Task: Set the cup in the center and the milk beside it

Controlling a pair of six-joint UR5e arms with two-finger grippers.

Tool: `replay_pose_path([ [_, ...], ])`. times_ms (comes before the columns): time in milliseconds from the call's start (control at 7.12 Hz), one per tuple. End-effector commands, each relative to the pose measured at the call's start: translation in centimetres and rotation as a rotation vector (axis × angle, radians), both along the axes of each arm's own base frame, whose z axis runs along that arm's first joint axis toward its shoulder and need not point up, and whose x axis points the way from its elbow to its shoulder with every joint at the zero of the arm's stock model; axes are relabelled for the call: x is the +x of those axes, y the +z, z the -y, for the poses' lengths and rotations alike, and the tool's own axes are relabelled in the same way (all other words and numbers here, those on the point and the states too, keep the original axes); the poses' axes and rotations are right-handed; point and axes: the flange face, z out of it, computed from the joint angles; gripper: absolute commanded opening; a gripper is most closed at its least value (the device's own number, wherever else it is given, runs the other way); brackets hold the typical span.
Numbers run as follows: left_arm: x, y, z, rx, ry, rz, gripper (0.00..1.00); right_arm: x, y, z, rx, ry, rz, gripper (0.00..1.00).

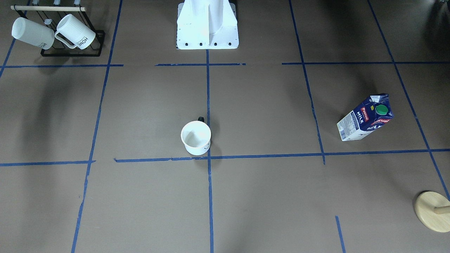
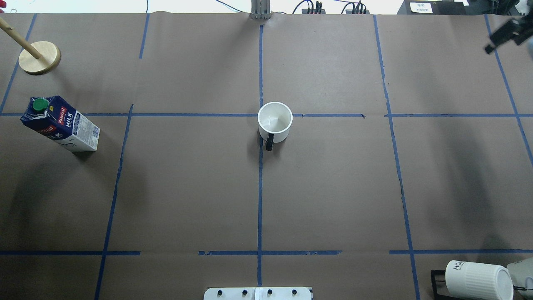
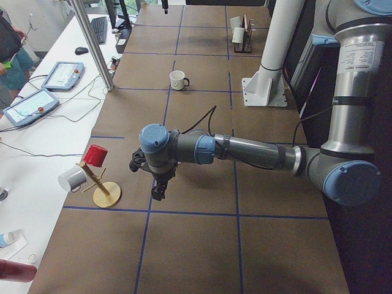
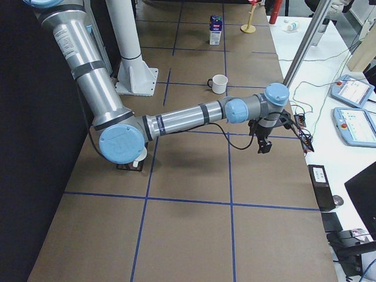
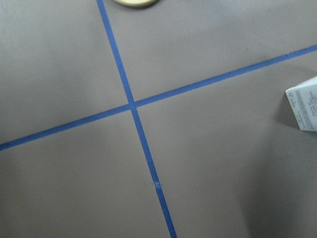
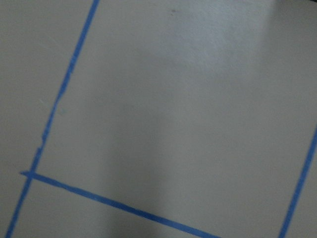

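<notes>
The white cup (image 1: 195, 137) with a black handle stands upright at the center tape crossing (image 1: 209, 157); it also shows in the overhead view (image 2: 275, 121). The milk carton (image 1: 365, 117) stands upright, far off on the robot's left (image 2: 58, 124); its corner shows in the left wrist view (image 5: 304, 109). My left gripper (image 3: 158, 187) hangs above the table near the wooden stand; I cannot tell if it is open. My right gripper (image 4: 264, 145) hovers at the table's far right (image 2: 506, 35), holding nothing I can see; its state is unclear.
A black rack with ribbed "HOME" mugs (image 1: 70, 35) sits by the robot's right side (image 2: 479, 279). A wooden stand (image 2: 39, 57) with a red and a white cup (image 3: 92, 165) is beyond the milk. The robot base (image 1: 207, 28) is at the near edge.
</notes>
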Motion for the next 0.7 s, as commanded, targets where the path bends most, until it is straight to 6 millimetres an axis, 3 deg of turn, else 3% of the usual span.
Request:
replay_pose_path([
  [0, 0.0, -2.3, 0.2, 0.048, -0.002, -0.004, 1.0, 6.4, 9.3, -11.1, -0.061, 0.023, -0.025, 1.0],
  [281, 0.1, -4.0, 0.2, 0.038, -0.04, -0.006, 1.0, 7.6, 11.0, -20.5, -0.113, 0.05, -0.035, 1.0],
  [421, 0.3, -7.0, 0.0, -0.006, -0.134, -0.019, 1.0, 7.6, 10.2, -20.9, -0.12, 0.071, -0.033, 1.0],
  [561, 3.5, -11.1, -0.6, -0.048, -0.181, -0.037, 1.0, 7.6, 9.4, -21.0, -0.115, 0.083, -0.029, 1.0],
])
